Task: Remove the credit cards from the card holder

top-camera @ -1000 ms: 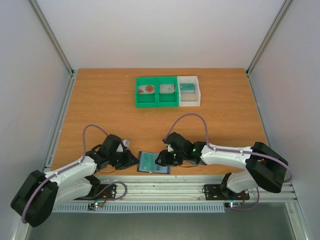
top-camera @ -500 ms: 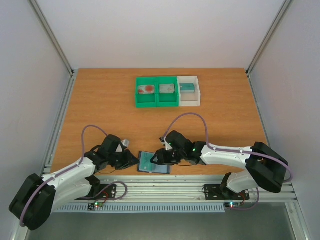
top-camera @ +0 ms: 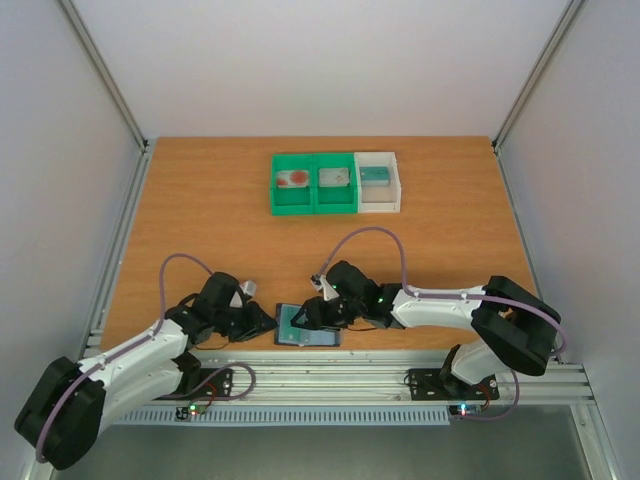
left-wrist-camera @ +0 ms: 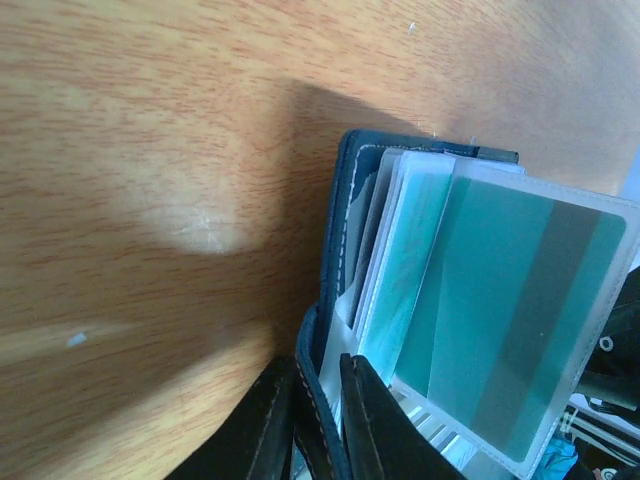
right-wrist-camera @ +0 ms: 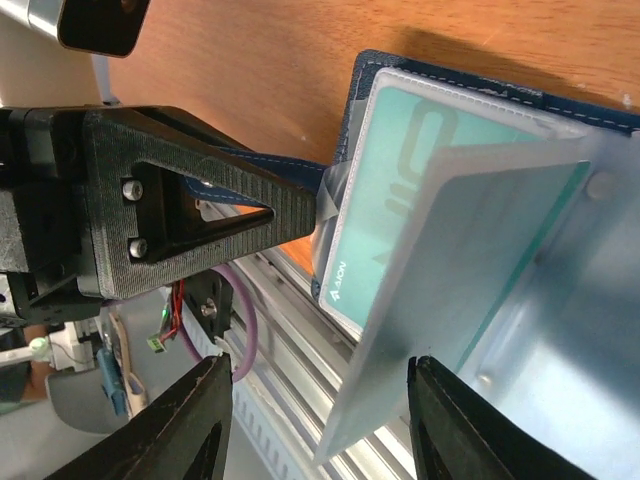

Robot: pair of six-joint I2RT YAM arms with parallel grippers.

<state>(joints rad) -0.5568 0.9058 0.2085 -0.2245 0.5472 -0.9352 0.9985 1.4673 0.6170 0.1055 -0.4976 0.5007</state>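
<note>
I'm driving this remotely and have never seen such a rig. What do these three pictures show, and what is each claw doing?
Two robot arms are bolted at a table's near edge. The wide picture looks down from above and behind them; the other two come from a camera on each wrist. The left gripper is clamped on the edge of the card holder, a dark blue wallet lying open. The right gripper is open, its fingers either side of a clear sleeve holding a teal card. At the back stand a green bin and a white bin with small cards inside.
</note>
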